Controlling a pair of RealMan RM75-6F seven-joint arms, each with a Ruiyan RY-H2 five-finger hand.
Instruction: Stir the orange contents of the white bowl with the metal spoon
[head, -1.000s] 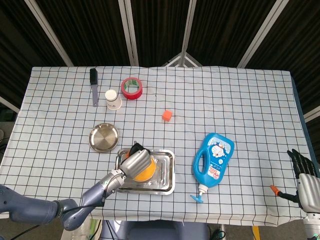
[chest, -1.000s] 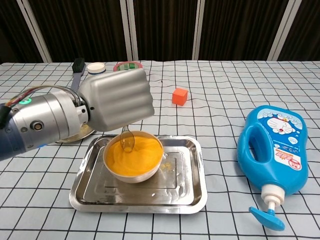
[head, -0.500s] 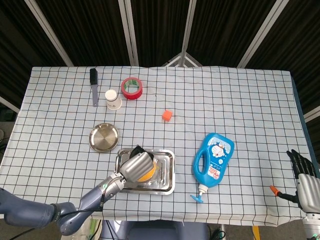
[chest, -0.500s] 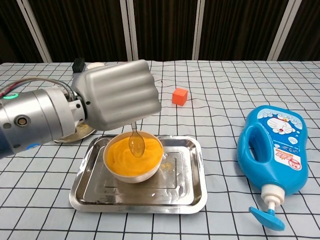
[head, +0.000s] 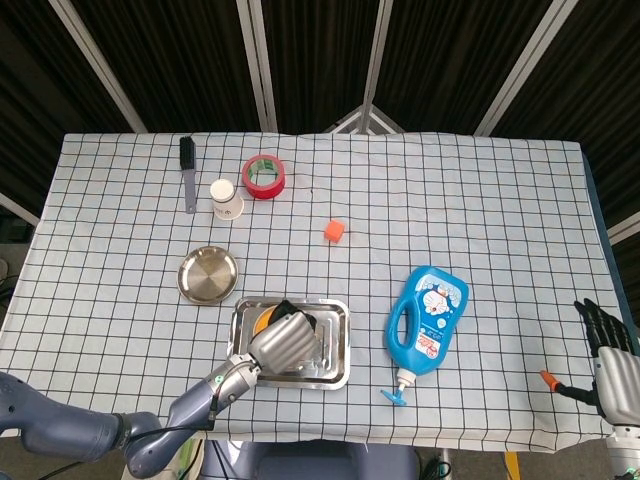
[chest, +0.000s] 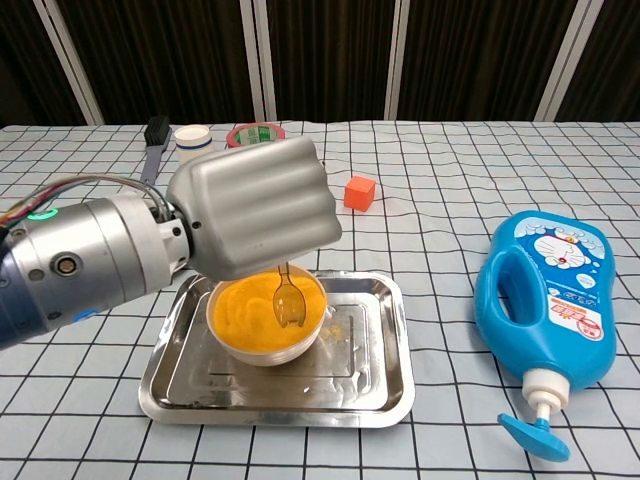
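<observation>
- Checked tablecloth covers the whole table, dark slatted panels behind it.
- Far left at the back I see a black brush, then a paper cup just beside it and a red tape roll next along.
- Nearer me, a small round steel dish sits alone, just left of the tray.
- My left hand hangs over the white bowl, fingers clenched around the handle of the metal spoon; the handle itself is hidden inside the fist.
- That spoon drops straight down out of the underside of the fist, its scoop dipped into the orange contents on the bowl's right side.
- Bowl sits near the middle of the steel tray.
- Orange cube lies behind the tray, well apart from it.
- Blue detergent bottle lies on its side to the right, nozzle toward me.
- My right hand is at the table's far right edge, holding nothing, dark fingers spread, with an orange-tipped thumb.
</observation>
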